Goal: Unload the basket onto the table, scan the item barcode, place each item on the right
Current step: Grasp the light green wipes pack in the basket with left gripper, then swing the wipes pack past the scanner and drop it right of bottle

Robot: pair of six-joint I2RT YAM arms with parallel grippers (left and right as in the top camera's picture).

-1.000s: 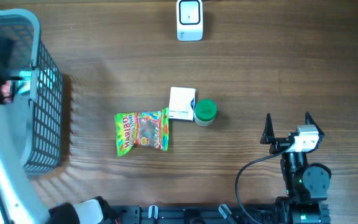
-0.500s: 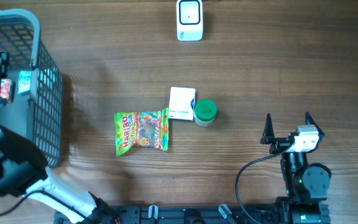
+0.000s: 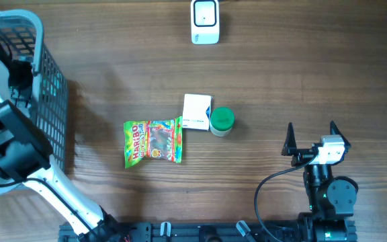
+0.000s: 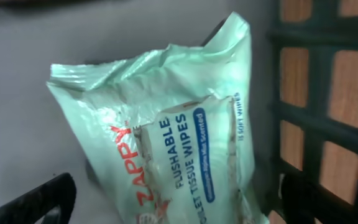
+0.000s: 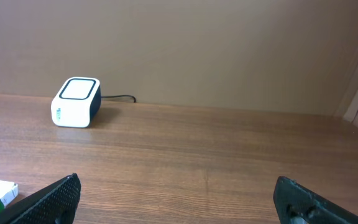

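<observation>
- The left pincer [image 4: 176, 202] hangs with its jaws spread wide and nothing between them. It is over a pack of wipes [image 4: 166, 143] lying inside the basket [image 3: 49, 121] at the left edge of the desk [image 3: 301, 67].
- If this pack is the item to scan, a close from here could pinch only loose wrapper. The film looks slack and crinkled, so it may slide out during the lift.
- One side of the pack lies close to the basket wall; I cannot tell whether they touch. A finger coming down there could catch the grid or jam between wall and pack, dragging the basket along the desk.
- On the way out, the pack or the arm may snag the basket rim and tip it.
- Only the brand label shows on the upturned face, and no barcode is visible. If the code is underneath, the pack could reach the scanner [image 3: 205, 21], at the middle of the far edge, wrong side out and give no read.
- A low swing toward the middle of the desk could knock the candy bag [image 3: 153, 142], the white box [image 3: 197, 111] or the green-lidded jar [image 3: 222, 121], which sit close together.
- The right pincer [image 3: 311, 134] is also wide and empty, near the near-right corner and well apart from everything. It is a hazard only if both arms head for the scanner.
</observation>
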